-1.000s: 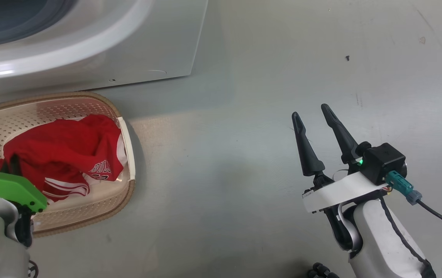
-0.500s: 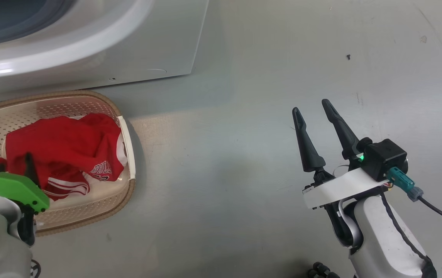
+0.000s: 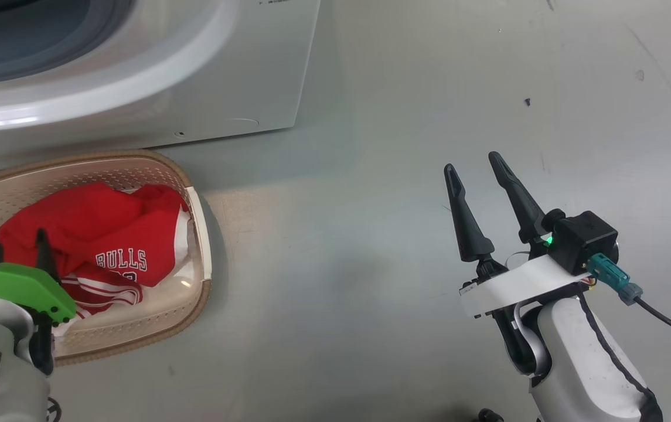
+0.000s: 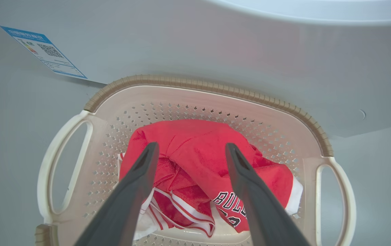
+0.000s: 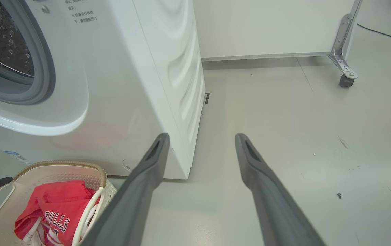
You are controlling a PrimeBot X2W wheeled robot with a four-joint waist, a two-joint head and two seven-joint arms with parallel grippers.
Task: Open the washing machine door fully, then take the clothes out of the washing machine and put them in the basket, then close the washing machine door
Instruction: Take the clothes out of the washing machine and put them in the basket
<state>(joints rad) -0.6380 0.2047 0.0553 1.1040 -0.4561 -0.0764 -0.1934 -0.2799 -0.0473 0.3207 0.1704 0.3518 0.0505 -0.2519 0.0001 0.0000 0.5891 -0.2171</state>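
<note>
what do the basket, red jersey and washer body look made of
The basket looks like moulded cream plastic, faintly glossy, with punched holes and a weave-look brown rim. The red jersey looks like soft matte knit, probably polyester: it creases and slumps. The washer body looks like white painted sheet metal, smooth and semi-gloss with pressed ribs, though plastic is possible.

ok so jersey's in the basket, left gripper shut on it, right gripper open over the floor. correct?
Not quite. The left gripper is open: the left wrist view shows its fingers spread apart over the jersey, not clamped on it. The rest holds: jersey in the basket, right gripper open over the floor.
</note>
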